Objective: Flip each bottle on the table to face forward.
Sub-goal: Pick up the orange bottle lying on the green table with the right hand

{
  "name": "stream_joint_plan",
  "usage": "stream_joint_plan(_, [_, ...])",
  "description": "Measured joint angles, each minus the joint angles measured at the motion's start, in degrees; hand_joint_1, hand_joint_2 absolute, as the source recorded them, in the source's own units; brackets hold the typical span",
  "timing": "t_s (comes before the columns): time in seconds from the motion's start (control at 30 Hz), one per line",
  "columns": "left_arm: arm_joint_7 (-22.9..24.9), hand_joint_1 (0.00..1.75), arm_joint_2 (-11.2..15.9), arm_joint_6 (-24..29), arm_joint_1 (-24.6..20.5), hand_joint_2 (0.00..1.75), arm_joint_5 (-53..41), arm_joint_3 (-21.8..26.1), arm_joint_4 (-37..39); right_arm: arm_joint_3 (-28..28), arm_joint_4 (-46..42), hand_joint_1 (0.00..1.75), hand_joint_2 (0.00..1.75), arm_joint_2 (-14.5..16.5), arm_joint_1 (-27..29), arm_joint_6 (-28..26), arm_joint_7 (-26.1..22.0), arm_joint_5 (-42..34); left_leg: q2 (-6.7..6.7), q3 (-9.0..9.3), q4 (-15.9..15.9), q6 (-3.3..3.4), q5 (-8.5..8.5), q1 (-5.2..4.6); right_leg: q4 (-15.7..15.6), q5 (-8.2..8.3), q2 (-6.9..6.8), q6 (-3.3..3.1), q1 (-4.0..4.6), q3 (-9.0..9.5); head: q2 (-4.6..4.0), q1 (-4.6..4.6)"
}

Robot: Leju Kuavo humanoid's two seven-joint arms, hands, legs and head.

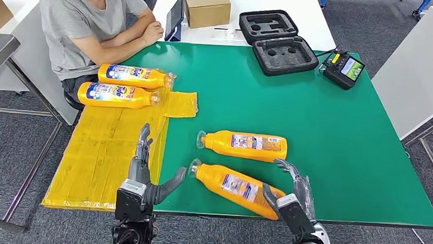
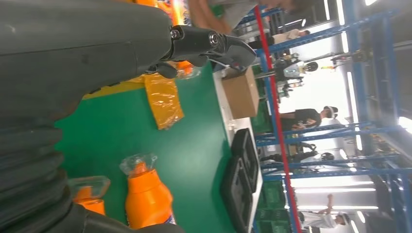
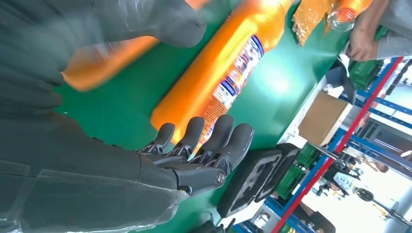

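Note:
Two orange bottles lie mid-table with their back labels up: the far one (image 1: 244, 145) (image 3: 228, 73) and the near one (image 1: 230, 185), tilted toward the front edge. My right hand (image 1: 290, 188) is open at the near bottle's base end, fingers toward the far bottle's base and thumb above the near one, not closed. That bottle looks blurred in the right wrist view (image 3: 97, 63). My left hand (image 1: 144, 171) is open over the yellow mat (image 1: 103, 155), thumb pointing at the near bottle's cap. Two more bottles (image 1: 133, 75) (image 1: 118, 94) lie at the mat's far end, front labels up.
A person (image 1: 88, 20) sits at the table's far left corner, hand resting near the labelled bottles. A cardboard box (image 1: 206, 6), a tablet (image 1: 175, 16), an open black foam case (image 1: 277, 41) and a controller (image 1: 344, 68) stand along the back. The green table's (image 1: 325, 139) right half is bare.

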Motion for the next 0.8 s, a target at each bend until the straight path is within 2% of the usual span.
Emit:
stream_joint_plan(0.1, [-0.02, 0.0, -0.41, -1.69, -0.23, 1.75, 1.35, 0.24, 1.64, -0.02, -0.95, 1.75, 1.75, 0.01, 0.46, 0.0, -0.55, -0.41, 0.0, 0.0, 0.0, 0.0, -0.01, 0.0, 0.0, 0.0, 0.0, 0.0, 0.0, 0.01, 0.0, -0.01])
stream_joint_plan(0.17, [-0.02, 0.0, -0.83, -3.73, -0.9, 1.75, 3.07, 0.49, 4.35, 0.15, -1.68, 1.68, 1.75, 0.01, 0.79, -0.24, -0.73, -0.74, -0.01, 0.01, 0.0, 0.0, -0.01, 0.0, 0.0, 0.0, 0.0, 0.0, 0.0, 0.01, 0.0, 0.0])
stream_joint_plan(0.37, [-0.01, 0.0, -1.64, -4.91, -2.36, 1.75, 3.93, 1.21, 11.87, 1.03, -2.49, 1.26, 1.75, -0.09, 1.41, -3.54, -0.67, 2.6, 0.01, 0.01, 0.0, 0.0, 0.0, 0.0, 0.0, 0.01, 0.04, 0.0, 0.0, 0.01, 0.0, 0.01])
stream_joint_plan(0.43, [-0.03, 0.0, -1.73, -4.88, -2.59, 1.75, 3.64, 1.48, 12.91, 1.46, -2.48, 1.07, 1.75, -0.23, 1.38, -4.76, -0.62, 3.99, 0.01, 0.01, 0.0, 0.0, 0.0, 0.0, 0.0, 0.0, 0.04, 0.0, 0.0, 0.01, 0.0, -0.01])
stream_joint_plan(0.47, [-0.03, 0.0, -1.78, -4.88, -2.64, 1.75, 3.49, 1.57, 13.22, 1.74, -2.47, 0.93, 1.75, -0.31, 1.38, -5.21, -0.61, 4.55, 0.01, 0.01, 0.0, 0.0, 0.0, 0.0, 0.0, 0.0, 0.04, 0.0, 0.0, 0.0, 0.0, -0.01])
stream_joint_plan(0.57, [-0.04, 0.0, -1.92, -4.89, -2.75, 1.75, 3.12, 1.67, 13.94, 2.44, -2.46, 0.22, 1.75, -0.44, 1.39, -6.15, -0.57, 5.74, 0.01, 0.01, 0.0, 0.0, -0.01, 0.0, 0.0, 0.0, 0.04, 0.0, 0.0, 0.0, 0.0, -0.01])
stream_joint_plan(0.6, [-0.04, 0.0, -1.95, -4.92, -2.78, 1.75, 3.02, 1.68, 14.17, 2.63, -2.46, 0.07, 1.75, -0.46, 1.39, -6.36, -0.51, 6.06, 0.01, 0.01, 0.0, 0.0, -0.01, 0.0, 0.0, 0.0, 0.04, 0.0, 0.0, 0.0, 0.0, -0.01])
stream_joint_plan(0.63, [-0.04, 0.0, -1.98, -4.97, -2.8, 1.75, 2.91, 1.69, 14.37, 2.86, -2.46, 0.01, 1.75, -0.48, 1.39, -6.55, -0.42, 6.4, 0.01, 0.01, 0.0, 0.0, -0.01, 0.0, 0.0, 0.0, 0.04, 0.0, 0.0, 0.0, 0.0, -0.01])
stream_joint_plan(0.8, [-0.07, 0.0, -2.1, -4.6, -2.81, 1.75, 2.19, 1.68, 14.71, 4.26, -2.43, 0.0, 1.75, -0.71, 1.42, -8.53, 1.84, 12.29, 0.01, 0.01, 0.0, 0.0, -0.01, 0.0, 0.0, 0.0, 0.04, 0.0, 0.0, 0.0, 0.0, 0.0])
